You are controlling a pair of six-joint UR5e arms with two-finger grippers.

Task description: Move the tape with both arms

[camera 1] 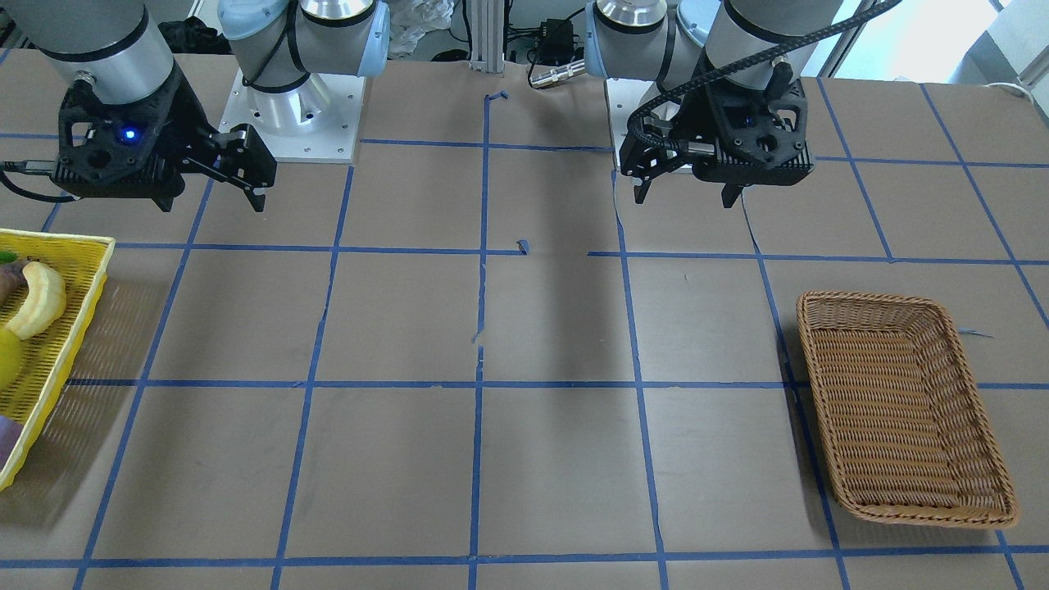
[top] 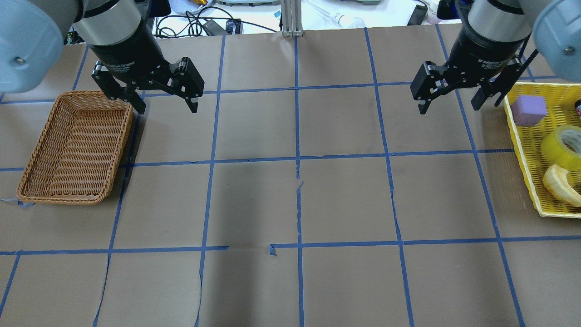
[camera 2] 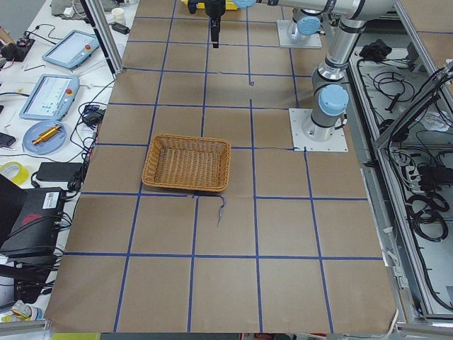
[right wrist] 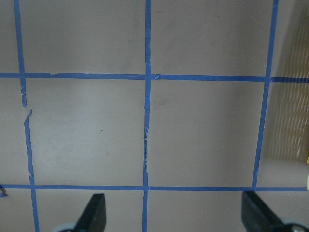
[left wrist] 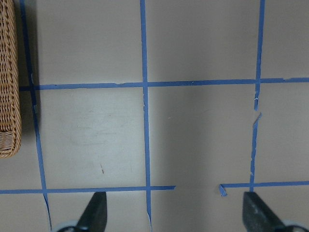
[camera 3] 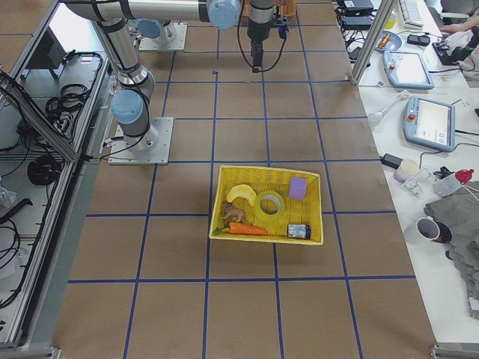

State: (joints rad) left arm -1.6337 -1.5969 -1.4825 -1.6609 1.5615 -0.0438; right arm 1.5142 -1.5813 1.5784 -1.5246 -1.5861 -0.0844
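The tape [top: 553,152] is a glossy, bright yellow ring with a pale core. It lies in the yellow basket [top: 522,152] between a purple block [top: 528,110] and a banana-shaped fruit [top: 560,185]. My left gripper [top: 168,109] and right gripper [top: 448,107] hang spread wide, holding nothing.

The paper-covered table [top: 345,200] is showing brown under a blue tape grid [top: 297,136]. The ring-shaped tape roll [top: 562,146] is glowing bright yellow around a whitish core, and the rectangular wicker basket [top: 75,145] is displaying a tan-brown weave.
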